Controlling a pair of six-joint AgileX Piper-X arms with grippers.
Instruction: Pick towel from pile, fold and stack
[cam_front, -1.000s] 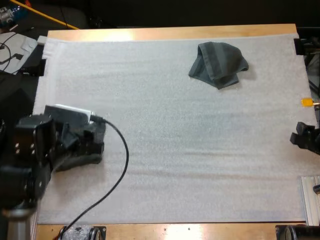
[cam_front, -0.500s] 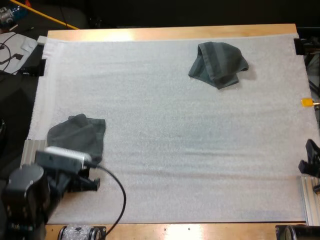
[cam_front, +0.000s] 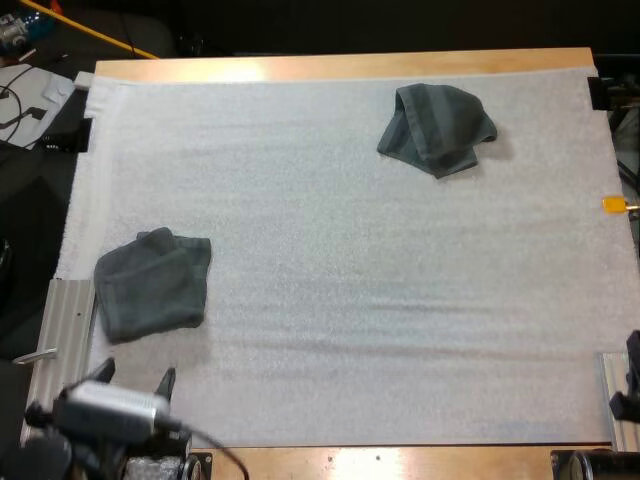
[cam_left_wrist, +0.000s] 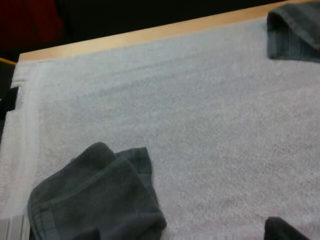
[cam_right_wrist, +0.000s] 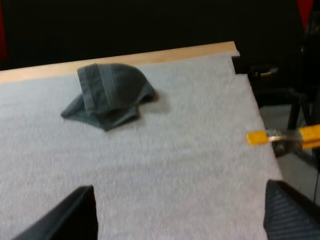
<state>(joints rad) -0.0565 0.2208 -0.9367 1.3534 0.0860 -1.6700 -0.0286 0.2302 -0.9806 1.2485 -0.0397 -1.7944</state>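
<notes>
**Nothing is being grasped**

The left claw (cam_front: 133, 377) is hanging released near the folded towel (cam_front: 152, 285) at the mat's (cam_front: 330, 300) left side. The right claw (cam_right_wrist: 179, 187) is gaping too. The crumpled towel (cam_front: 437, 128) is resting near the far edge.

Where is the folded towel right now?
In the high view, the folded towel lies near the left edge of the white mat, just ahead of the left tool, far from the crumpled towel at the far right.

Overhead, low wrist views; shared towel (cam_front: 437, 128)
</notes>
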